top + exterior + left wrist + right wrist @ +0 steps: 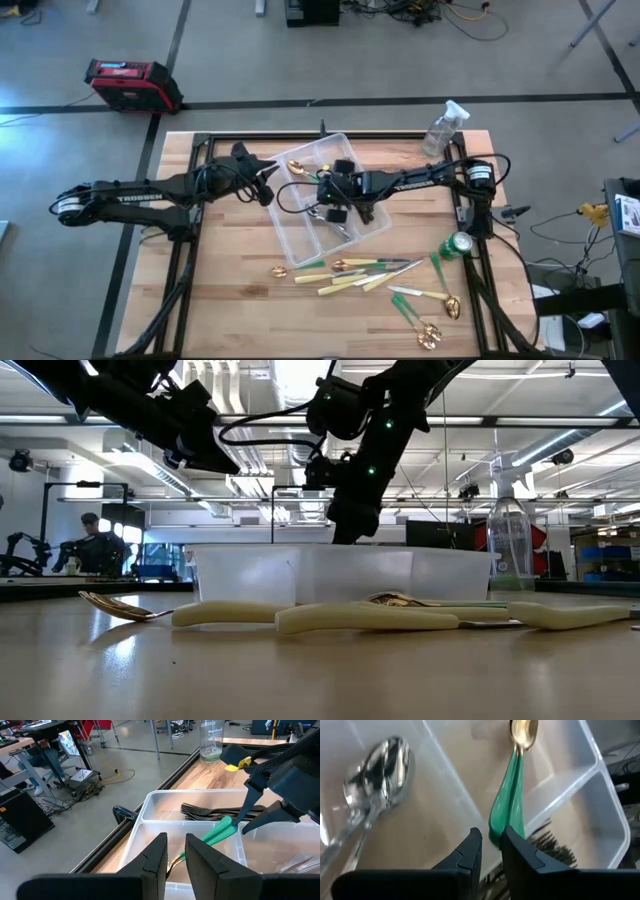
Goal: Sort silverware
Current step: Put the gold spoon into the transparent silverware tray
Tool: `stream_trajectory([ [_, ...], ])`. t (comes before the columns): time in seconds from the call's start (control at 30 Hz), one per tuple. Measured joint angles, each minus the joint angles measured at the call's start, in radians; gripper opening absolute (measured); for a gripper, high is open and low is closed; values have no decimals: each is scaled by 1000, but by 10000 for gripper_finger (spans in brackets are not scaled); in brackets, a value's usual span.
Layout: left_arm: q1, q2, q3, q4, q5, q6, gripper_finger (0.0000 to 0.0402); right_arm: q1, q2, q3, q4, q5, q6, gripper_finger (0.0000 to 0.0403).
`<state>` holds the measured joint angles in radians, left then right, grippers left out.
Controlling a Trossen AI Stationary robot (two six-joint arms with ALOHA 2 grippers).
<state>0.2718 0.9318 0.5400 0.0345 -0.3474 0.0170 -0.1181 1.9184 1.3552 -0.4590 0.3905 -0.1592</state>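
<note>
A clear divided tray (300, 228) stands mid-table. It holds dark forks (215, 811) in one compartment and shiny silver spoons (380, 765) in another. My right gripper (491, 837) reaches slanting down into the tray, slightly open just above a green-handled spoon (220, 831) with a gold bowl (522, 732). My left gripper (175, 842) hovers at the tray's left rim, slightly open, with nothing between its fingers. More silverware (360, 275) lies loose on the table in front of the tray: cream-handled knives (360, 618), green-handled pieces and gold spoons. My right gripper is close to the free end of the spoon's green handle (496, 827) but isn't gripping it. The fingers come slanting down from above, roughly in line with the handle. The spoon rests tilted below them, bowl lowest, inside a tray compartment. Whether the bowl touches the tray floor I cannot tell.
A green can (458, 245) lies near the table's right edge, and a clear spray bottle (443, 128) stands at the far right corner. A gold spoon (297, 167) lies in the tray's far-left part. The two grippers are close together over the tray.
</note>
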Motion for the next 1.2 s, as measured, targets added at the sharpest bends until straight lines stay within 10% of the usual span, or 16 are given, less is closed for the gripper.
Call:
stream_trajectory([
  [1.2, 0, 0, 0, -14, 0, -8, 54, -14, 40, 16, 39, 31, 14, 1],
])
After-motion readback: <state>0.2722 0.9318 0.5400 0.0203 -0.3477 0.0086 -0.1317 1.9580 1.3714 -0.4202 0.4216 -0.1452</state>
